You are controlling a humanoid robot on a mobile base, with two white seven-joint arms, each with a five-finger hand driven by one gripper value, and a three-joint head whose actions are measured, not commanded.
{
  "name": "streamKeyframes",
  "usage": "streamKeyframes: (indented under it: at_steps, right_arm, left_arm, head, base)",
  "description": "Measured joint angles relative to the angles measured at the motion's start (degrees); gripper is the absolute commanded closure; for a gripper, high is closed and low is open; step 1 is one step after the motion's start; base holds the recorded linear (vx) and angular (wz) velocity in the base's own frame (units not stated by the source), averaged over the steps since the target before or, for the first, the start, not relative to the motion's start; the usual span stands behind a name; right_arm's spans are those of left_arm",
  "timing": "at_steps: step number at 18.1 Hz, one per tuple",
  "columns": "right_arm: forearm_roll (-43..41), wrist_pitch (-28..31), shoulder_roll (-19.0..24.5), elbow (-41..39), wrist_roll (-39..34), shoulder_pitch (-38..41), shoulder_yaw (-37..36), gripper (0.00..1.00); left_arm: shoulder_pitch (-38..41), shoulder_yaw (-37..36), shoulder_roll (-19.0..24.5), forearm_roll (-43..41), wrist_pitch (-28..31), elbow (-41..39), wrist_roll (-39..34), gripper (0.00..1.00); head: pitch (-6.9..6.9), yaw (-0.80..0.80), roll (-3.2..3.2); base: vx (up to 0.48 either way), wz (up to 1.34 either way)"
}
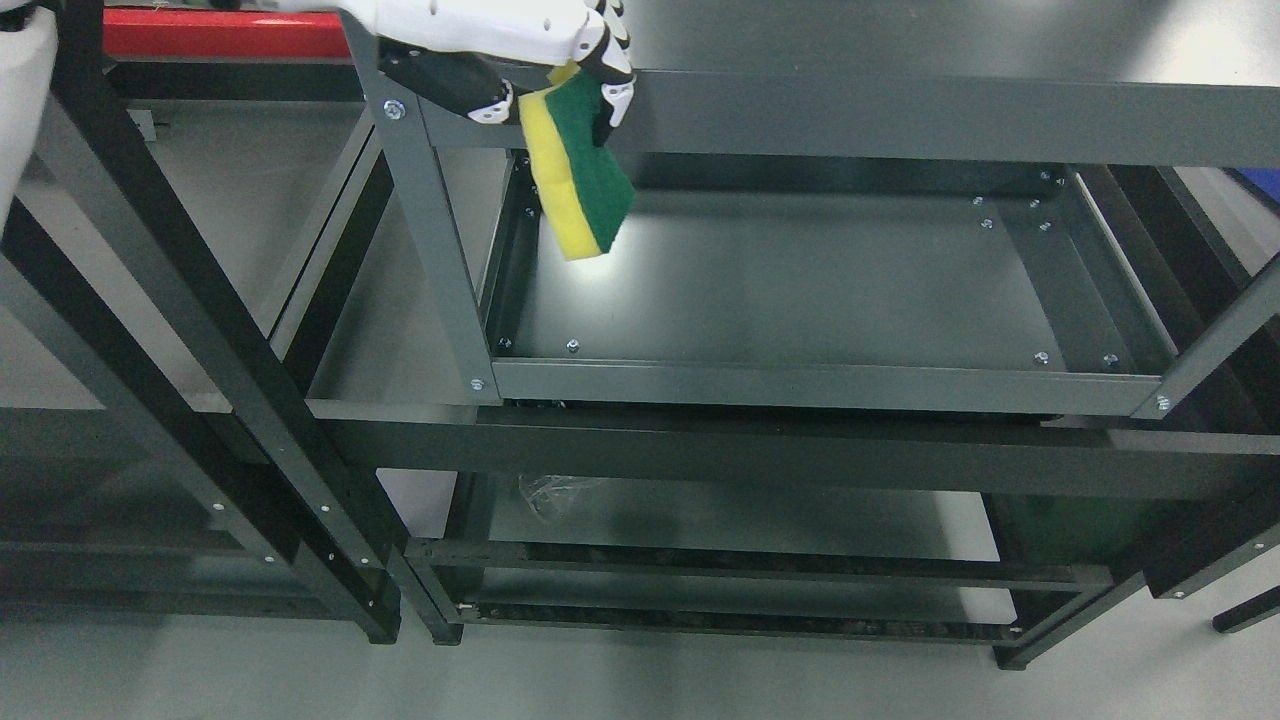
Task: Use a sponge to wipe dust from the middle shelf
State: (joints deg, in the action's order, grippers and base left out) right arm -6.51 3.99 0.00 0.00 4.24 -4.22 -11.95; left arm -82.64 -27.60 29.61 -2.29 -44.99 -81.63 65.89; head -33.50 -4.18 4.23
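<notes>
The left hand (pixel 540 50) pinches a sponge (pixel 580 175) at its top end. The sponge hangs above the far left corner of the middle shelf (pixel 800 290).

White-shelled hand (pixel 560 60), black joints

Middle shelf (pixel 800 290) lies bare — top shelf's front rail (pixel 900 115) bars entry from above.

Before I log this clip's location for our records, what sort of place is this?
Probably a workshop or lab storage area: bare dark grey bolted metal shelving stands on a smooth grey floor, with more black-framed racks alongside. A white robot hand holds a yellow-and-green sponge above the shelf.
</notes>
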Motion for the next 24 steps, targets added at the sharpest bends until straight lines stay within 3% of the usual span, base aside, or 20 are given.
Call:
streamKeyframes:
  at_steps: [4,11,16,24]
  right_arm:
    - [0.0,0.2,0.0,0.0,0.0,0.0,0.0,0.00]
    - [0.0,0.4,0.0,0.0,0.0,0.0,0.0,0.00]
    - [0.0,0.4,0.0,0.0,0.0,0.0,0.0,0.00]
    - [0.0,0.4,0.0,0.0,0.0,0.0,0.0,0.00]
  left_arm:
    - [-0.1,1.1,-0.8,-1.4,0.0,-0.7,-0.1,0.94]
    - [1.4,2.9,-13.5,-11.6,-0.1,1.0,-1.8,0.95]
    - [0.6,2.4,-19.7,-17.6,0.1,4.6,-14.7,0.94]
    - [-2.1,-7.2,-25.0,-17.8,13.7,9.0,-30.9,0.93]
  head:
    - [0.00,0.00,0.00]
    - [0.00,0.00,0.00]
    - [0.00,0.00,0.00]
    - [0.00,0.00,0.00]
  base:
    - [0.000,0.00]
    - [0.000,0.00]
    - [0.000,0.00]
    - [0.000,0.00]
